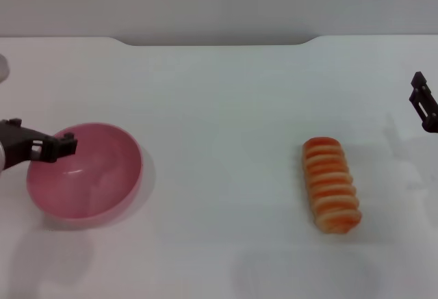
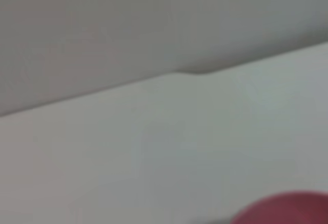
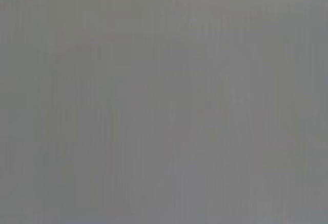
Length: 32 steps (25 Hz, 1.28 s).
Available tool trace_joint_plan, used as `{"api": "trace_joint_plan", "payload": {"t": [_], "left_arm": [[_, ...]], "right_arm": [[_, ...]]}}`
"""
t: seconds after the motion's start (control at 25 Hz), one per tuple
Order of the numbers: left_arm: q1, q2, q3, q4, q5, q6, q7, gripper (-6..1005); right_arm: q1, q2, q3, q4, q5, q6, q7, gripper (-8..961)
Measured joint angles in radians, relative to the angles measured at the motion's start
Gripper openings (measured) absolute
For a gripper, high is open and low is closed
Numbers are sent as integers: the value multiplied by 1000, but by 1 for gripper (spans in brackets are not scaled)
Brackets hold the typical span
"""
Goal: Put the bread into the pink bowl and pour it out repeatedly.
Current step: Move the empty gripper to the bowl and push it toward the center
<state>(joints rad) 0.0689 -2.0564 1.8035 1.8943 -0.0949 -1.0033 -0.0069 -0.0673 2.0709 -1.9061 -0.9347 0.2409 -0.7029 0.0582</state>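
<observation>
The pink bowl (image 1: 85,174) sits at the table's left and holds nothing; a sliver of it also shows in the left wrist view (image 2: 289,209). My left gripper (image 1: 60,147) reaches in from the left, with its fingers open above the left part of the bowl. The bread (image 1: 332,184) lies on the table right of centre, striped side up, far from the bowl. My right gripper (image 1: 424,102) hangs at the far right edge, above and to the right of the bread, only partly in view.
The white table (image 1: 219,107) has a far edge with a shallow notch at its middle (image 1: 215,41), backed by a grey wall. The right wrist view shows only flat grey.
</observation>
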Motion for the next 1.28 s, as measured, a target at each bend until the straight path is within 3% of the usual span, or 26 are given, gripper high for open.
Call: {"api": "trace_joint_plan", "payload": {"t": [0.28,0.68,1.08,1.28], "left_arm": [[-11,-1,0,-11,2,-33,-2,804],[-34,-2,0,-127,-2,16,-41,770],[-92,0,-3,-215,-27,20,-30,737],[-139,-2,-14,-259,-33,-38,-31,720]], "right_arm": [[0,0,3,-1,-2,0,0,632],[3,0,-2,-1,-3,0,-5,629],[1,0,-4,-9,-4,0,-7,626],[1,0,-3,-16,-6,0,-8,625]]}}
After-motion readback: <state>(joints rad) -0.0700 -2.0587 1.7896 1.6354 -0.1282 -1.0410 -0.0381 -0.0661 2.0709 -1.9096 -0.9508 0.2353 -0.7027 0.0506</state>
